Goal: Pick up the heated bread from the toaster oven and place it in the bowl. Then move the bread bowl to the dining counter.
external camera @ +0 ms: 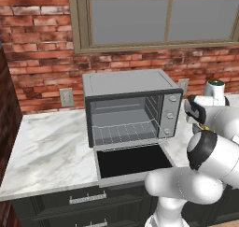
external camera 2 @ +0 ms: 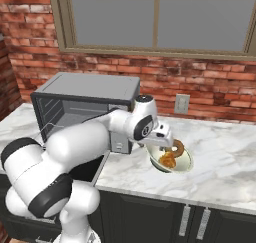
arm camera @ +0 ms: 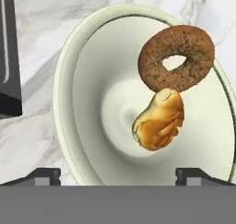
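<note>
Golden-orange bread: the bread (arm camera: 159, 120) is seen lying loose inside the bowl (arm camera: 87, 103), on the slope just off the bowl's centre; nothing is gripping it.
Bread shape: a small lumpy oval with a glossy, creased crust; its long axis is seen running from the bowl's centre up toward the donut (arm camera: 176, 57).
Donut: a darker brown, rough-crumbed ring, also inside the bowl, touching the bread's upper end and leaning on the bowl's far wall.
Bowl: wide, shallow and round, smooth pale white inside with a greenish-grey rim; it is set on the marble counter (external camera 2: 220, 162), just right of the oven (external camera 2: 85, 94).
Gripper: the gripper (arm camera: 118, 174) is held directly above the bowl, with its two dark fingertips (arm camera: 46, 174) spread wide apart and empty.
Key relation: the bowl's near rim lies between the spread fingertips, and the bread sits just beyond them toward the bowl's centre.
Judgement: the bread step looks done; carrying the bowl to the dining counter would likely call for a pinch on the thin rim.
Oven: boxy brushed silver-grey, its dark glass door (external camera: 133, 160) dropped open, the wire rack (external camera: 123, 132) seen bare.
</note>
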### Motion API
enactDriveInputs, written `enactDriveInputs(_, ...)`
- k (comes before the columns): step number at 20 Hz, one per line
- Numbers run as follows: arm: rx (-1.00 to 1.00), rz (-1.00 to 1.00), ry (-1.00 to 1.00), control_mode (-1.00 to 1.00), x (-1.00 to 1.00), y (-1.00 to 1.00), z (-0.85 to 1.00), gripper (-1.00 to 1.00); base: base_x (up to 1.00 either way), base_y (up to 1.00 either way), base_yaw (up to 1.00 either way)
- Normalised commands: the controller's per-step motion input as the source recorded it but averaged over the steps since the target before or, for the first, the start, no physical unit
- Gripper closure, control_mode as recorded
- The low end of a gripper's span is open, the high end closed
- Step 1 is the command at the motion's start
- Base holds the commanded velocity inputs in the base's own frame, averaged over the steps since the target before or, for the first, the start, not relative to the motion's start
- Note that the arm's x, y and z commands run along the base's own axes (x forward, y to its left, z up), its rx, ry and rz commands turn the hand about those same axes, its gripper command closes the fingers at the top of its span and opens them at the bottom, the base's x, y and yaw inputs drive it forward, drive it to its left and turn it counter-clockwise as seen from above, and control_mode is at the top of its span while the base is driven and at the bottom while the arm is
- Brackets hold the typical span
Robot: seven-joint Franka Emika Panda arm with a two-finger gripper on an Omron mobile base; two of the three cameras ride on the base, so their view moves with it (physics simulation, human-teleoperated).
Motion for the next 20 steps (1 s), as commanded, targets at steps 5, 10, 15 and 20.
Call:
enactDriveInputs(5,-0.11,0.18,0.0,-1.0,0.0,0.16,-0.14,-1.0,0.0,0.0,0.0)
enactDriveInputs(10,-0.12,0.11,0.0,-1.0,0.19,-0.13,-0.2,-1.0,0.0,0.0,0.0)
enactDriveInputs(15,-0.15,0.06,0.0,-1.0,0.22,-0.21,-0.34,-1.0,0.0,0.0,0.0)
enactDriveInputs(20,-0.11,0.05,0.01,-1.0,0.06,-0.17,-0.28,1.0,0.0,0.0,0.0)
